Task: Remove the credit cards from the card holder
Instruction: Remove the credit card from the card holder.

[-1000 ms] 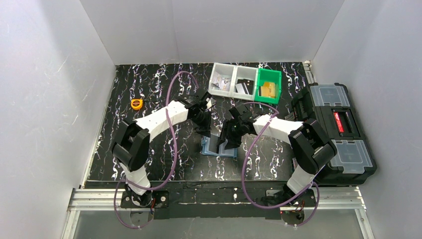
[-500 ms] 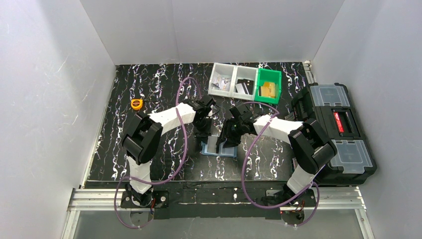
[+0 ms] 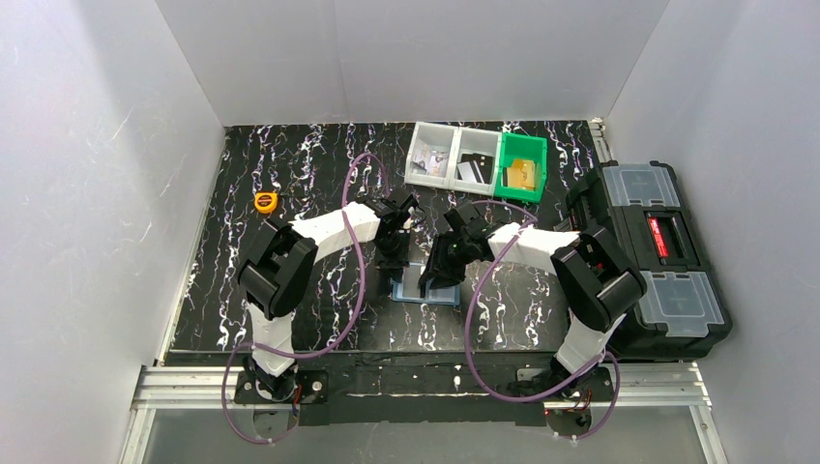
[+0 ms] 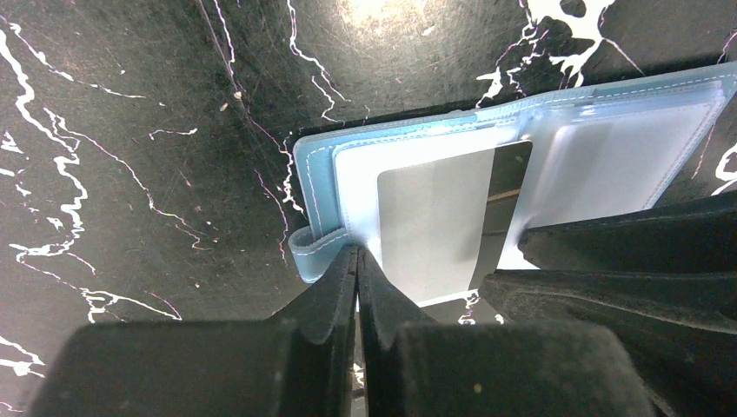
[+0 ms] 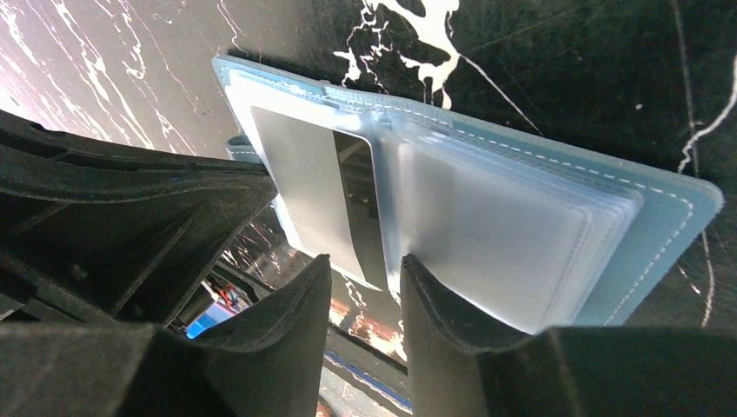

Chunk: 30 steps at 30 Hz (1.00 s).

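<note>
White walls (image 3: 97, 193) on three sides; black white-veined tabletop (image 3: 290, 164); aluminium rail (image 3: 425, 401) at near edge.

No text is legible in this scene: the red label (image 3: 660, 238) on the black toolbox (image 3: 633, 217), at three o'clock on the table (image 3: 290, 164), is too small to read, and the grey card (image 4: 434, 226) in the card holder (image 4: 313, 191) shows no readable print.
</note>
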{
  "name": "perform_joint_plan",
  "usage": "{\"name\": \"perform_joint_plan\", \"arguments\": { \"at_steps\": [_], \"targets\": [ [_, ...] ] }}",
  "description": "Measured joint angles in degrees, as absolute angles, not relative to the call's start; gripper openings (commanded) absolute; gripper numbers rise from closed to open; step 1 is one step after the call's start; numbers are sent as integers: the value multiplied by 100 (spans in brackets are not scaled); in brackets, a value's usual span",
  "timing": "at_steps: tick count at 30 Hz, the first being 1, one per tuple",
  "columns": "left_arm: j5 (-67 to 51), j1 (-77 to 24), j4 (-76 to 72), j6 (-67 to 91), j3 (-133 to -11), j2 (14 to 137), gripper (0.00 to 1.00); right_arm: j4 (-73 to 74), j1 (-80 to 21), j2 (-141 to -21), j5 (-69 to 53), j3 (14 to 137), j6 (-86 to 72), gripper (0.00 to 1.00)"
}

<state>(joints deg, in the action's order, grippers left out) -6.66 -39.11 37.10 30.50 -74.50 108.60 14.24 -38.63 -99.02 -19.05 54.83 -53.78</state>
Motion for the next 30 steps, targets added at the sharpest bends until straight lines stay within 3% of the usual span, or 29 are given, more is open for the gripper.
{"name": "perform_joint_plan", "arguments": {
  "at_steps": [12,30],
  "targets": [
    [-705,-3911,3695,3044,-7443,10860,0,1081,-3854,-10154,-2126,5446,-5457,35],
    [-786,-3874,3691,3044,-7441,10897,0,613,-3708,-10073,-2353,5076,-5577,10]
  ]
}}
